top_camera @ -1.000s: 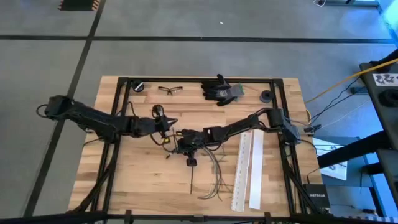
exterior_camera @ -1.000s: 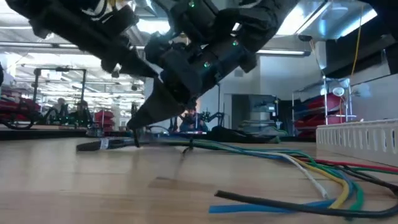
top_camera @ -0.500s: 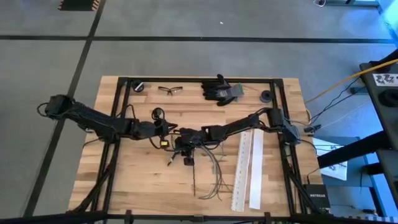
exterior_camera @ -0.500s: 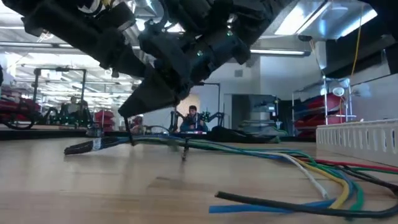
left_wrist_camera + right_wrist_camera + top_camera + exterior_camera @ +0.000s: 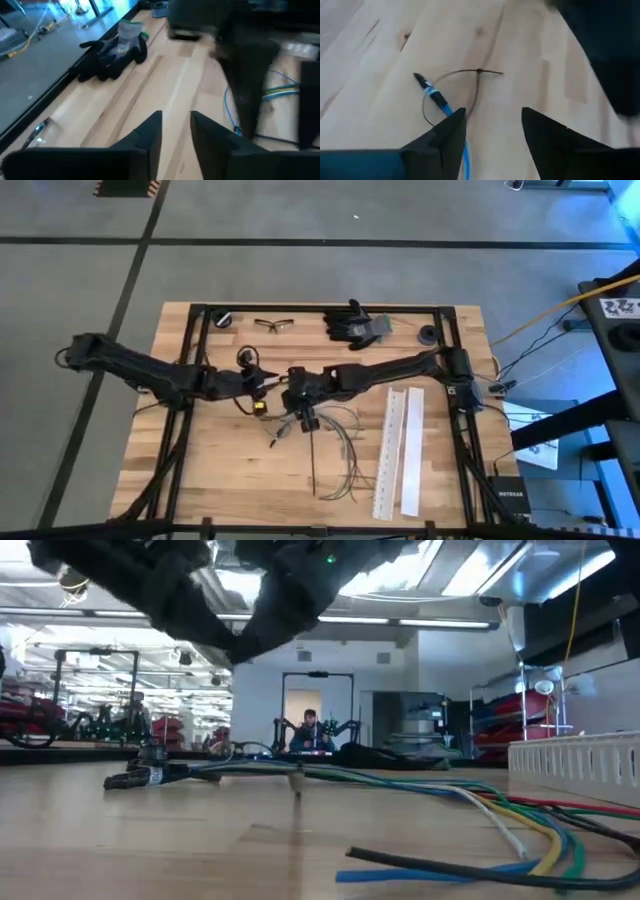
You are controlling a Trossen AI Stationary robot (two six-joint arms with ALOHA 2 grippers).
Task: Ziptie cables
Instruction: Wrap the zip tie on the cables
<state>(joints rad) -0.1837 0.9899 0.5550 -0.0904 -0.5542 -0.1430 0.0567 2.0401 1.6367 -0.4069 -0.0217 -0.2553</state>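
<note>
High view: wooden table [image 5: 200,470]; left gripper [image 5: 268,380] and right gripper [image 5: 300,402] near centre, almost meeting. Both sets of jaws parted, nothing grasped. Cables [image 5: 345,455] flat on table, just beside right gripper; zip tie [image 5: 465,82] looped around blue cable end.

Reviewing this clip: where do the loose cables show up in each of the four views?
High view: the cables fan out mid-table, just left of the white strips.
Low view: they run from centre to lower right, in front of the white strips.
Left wrist view: coloured wires at the right edge.
Right wrist view: one blue end.
Shared landmark: the wooden table.
</note>
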